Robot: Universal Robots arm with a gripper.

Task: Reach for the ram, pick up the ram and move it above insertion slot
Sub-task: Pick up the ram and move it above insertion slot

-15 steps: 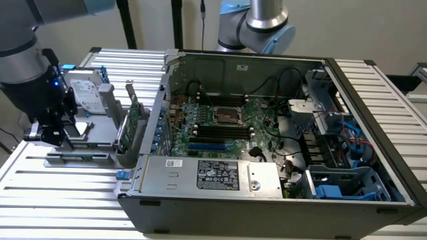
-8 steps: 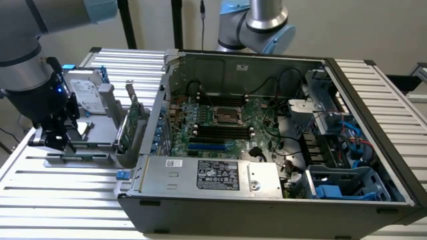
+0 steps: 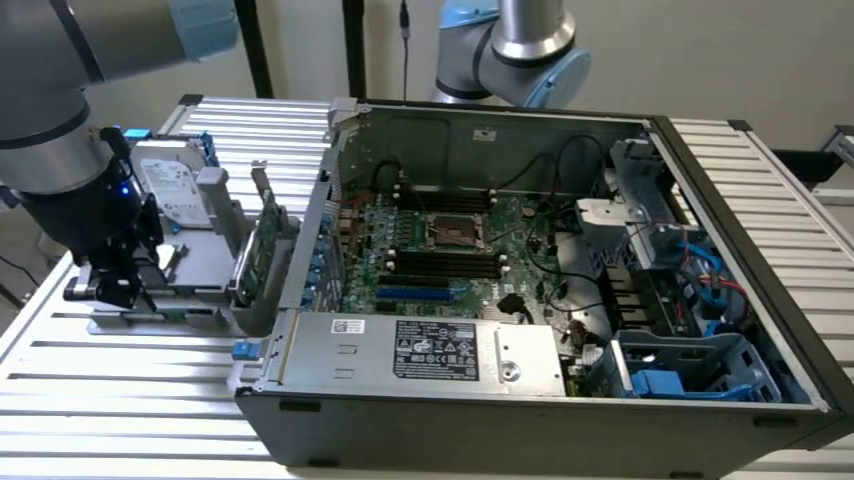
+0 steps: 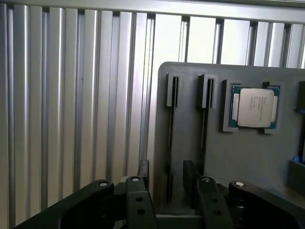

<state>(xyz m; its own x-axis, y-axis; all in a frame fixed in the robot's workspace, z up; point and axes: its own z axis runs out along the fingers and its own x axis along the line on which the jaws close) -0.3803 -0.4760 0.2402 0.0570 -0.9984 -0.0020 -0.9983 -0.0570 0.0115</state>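
Over the grey plastic parts fixture (image 4: 238,167) at the exterior view's left, my black two-finger gripper (image 4: 167,174) hangs low. Its fingers (image 4: 143,171) are apart, one on each side of the ram (image 4: 170,143). The ram is a thin, flat, dark stick standing on edge in one of the fixture's narrow grooves. No contact that I can see; there's a gap on both sides. A second groove (image 4: 205,133) just beside it also looks dark, and I can't tell if it's filled. A square silver-lidded processor chip (image 4: 252,107) sits in its own pocket, near the grooves. The fixture rests on the ribbed aluminium table (image 4: 71,105).

Step, my call: end of the reach, grasp not yet made, nothing lifted. The black memory insertion slot (image 3: 441,262) is on the green motherboard (image 3: 514,225) inside the open dark-grey computer case (image 3: 534,430), well apart from the fixture.

I judge that closing calls for the stick centred between the pads, so both flat faces are met together. Off-centre contact could tilt it in the groove. The lift needs to run straight along the groove walls, not sideways.
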